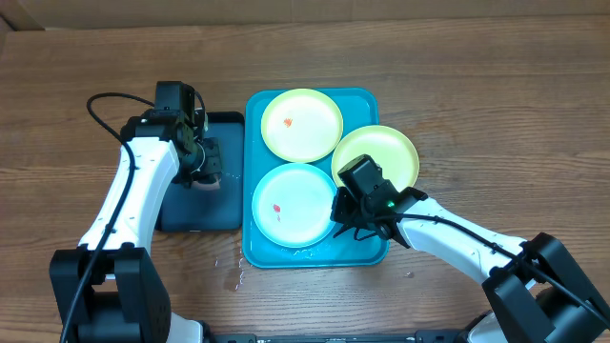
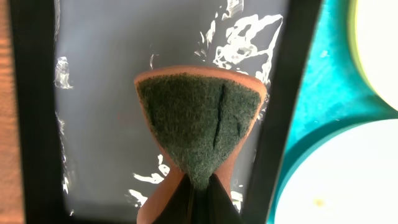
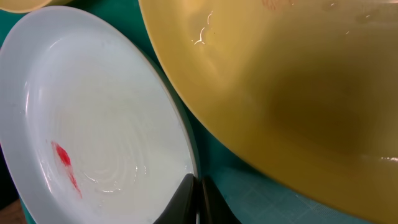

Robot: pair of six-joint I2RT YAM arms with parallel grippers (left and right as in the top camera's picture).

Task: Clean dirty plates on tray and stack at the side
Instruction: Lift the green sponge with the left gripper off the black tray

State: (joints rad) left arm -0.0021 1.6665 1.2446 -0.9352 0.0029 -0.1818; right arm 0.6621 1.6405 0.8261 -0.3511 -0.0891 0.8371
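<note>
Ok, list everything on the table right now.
teal tray: one, table centre.
far yellow-green plate: one, red-smeared, tray's far end.
right yellow-green plate: one, overhanging tray's right rim.
light blue plate: one, red-smeared, tray's near end.
dark tray: one, navy-black, wet, left of teal tray.
sponge: one, orange, green scouring face, over dark tray.
water drops: several, table, by teal tray's near-left corner.
table: one, brown wood.
left gripper: shut on sponge.
right gripper: shut, at blue plate's right rim.

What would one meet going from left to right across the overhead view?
dark tray → light blue plate → rightmost yellow-green plate
</note>
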